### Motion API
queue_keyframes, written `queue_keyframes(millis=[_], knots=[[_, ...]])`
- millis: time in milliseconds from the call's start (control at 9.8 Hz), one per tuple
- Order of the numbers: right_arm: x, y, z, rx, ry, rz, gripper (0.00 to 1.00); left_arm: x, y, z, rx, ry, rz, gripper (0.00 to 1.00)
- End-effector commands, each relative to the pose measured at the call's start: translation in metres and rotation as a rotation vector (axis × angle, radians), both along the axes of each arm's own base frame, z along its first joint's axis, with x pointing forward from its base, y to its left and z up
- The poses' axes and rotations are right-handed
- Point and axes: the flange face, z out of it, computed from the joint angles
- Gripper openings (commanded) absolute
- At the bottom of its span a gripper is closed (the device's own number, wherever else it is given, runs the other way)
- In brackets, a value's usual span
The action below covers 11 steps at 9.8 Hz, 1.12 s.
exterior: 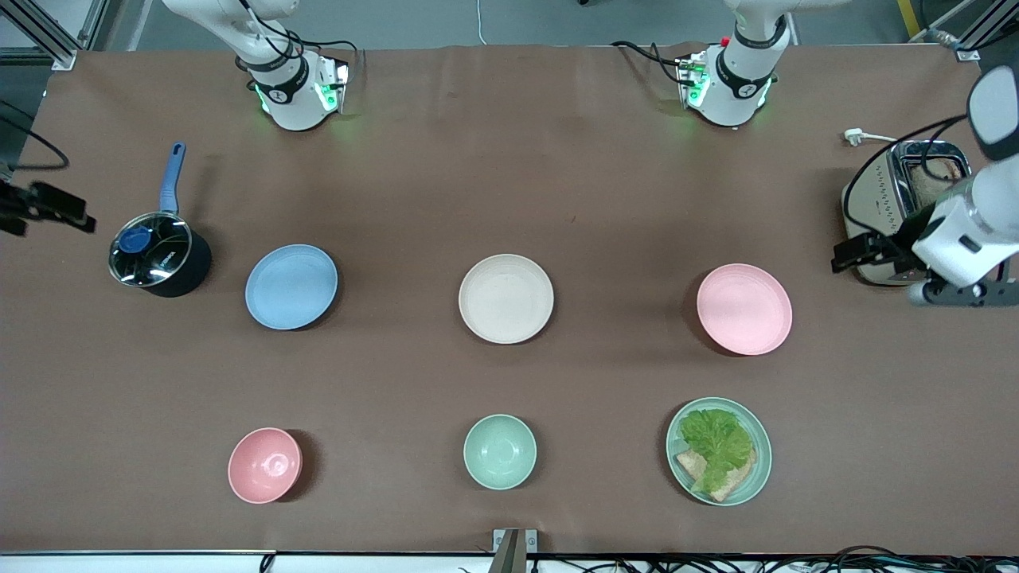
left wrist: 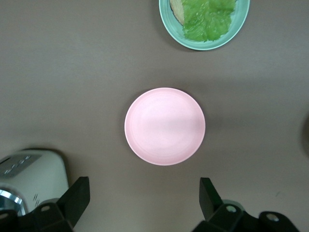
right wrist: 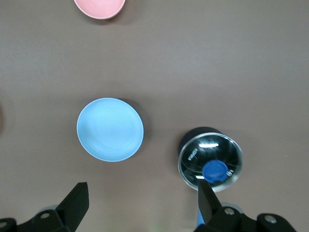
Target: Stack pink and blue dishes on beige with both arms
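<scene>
Left gripper (left wrist: 142, 195): held high over the left arm's end of the table, fingers spread wide with nothing between them; in the front view its black fingers and the arm's white wrist were seen beside the toaster (exterior: 903, 211).
Right gripper (right wrist: 140, 200): held high over the right arm's end, fingers likewise spread and empty; in the front view only a dark part at the picture's edge was seen.
Pink plate (left wrist: 165, 126): lying flat and bare on the table, shown by the left wrist view with the toaster and the mint green plate of lettuce (left wrist: 205, 21).
Blue plate (right wrist: 110, 129): lying flat beside the lidded black saucepan (right wrist: 210, 162), with the pink bowl (right wrist: 99, 7) at that view's edge.
Beige plate (exterior: 506, 298): seen only in the front view, empty, between the blue plate (exterior: 291, 286) and the pink plate (exterior: 744, 309), well apart from both.
Mint green bowl (exterior: 500, 451): seen only in the front view, nearer to the camera than the beige plate.
</scene>
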Motion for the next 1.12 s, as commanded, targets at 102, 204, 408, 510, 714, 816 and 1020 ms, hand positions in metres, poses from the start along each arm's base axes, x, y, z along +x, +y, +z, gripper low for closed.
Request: queue_keyframes(millis=[102,204,408,510,714,816,1020], knots=[[-0.010,-0.037,-0.139,0.116,-0.053,0.084,1.00,0.003,0.061,-0.119,-0.151,0.016,-0.045,1.00],[-0.012,-0.032,-0.175,0.130,-0.059,0.078,1.00,-0.001,0.066,-0.147,-0.175,0.009,-0.050,1.00],[-0.015,-0.014,-0.238,0.142,-0.063,0.150,1.00,-0.006,0.071,-0.202,-0.181,0.009,-0.091,1.00],[-0.021,-0.012,-0.263,0.124,-0.068,0.172,1.00,-0.007,0.077,-0.224,-0.197,0.010,-0.100,1.00],[-0.033,-0.002,-0.299,0.092,-0.099,0.190,1.00,-0.010,0.087,-0.269,-0.267,-0.003,-0.098,1.00],[-0.033,0.009,-0.314,0.113,-0.100,0.183,1.00,-0.012,0.086,-0.282,-0.285,0.003,-0.085,0.98],[-0.038,0.009,-0.338,0.179,-0.112,0.175,1.00,-0.016,0.083,-0.301,-0.297,0.033,-0.083,0.79]])
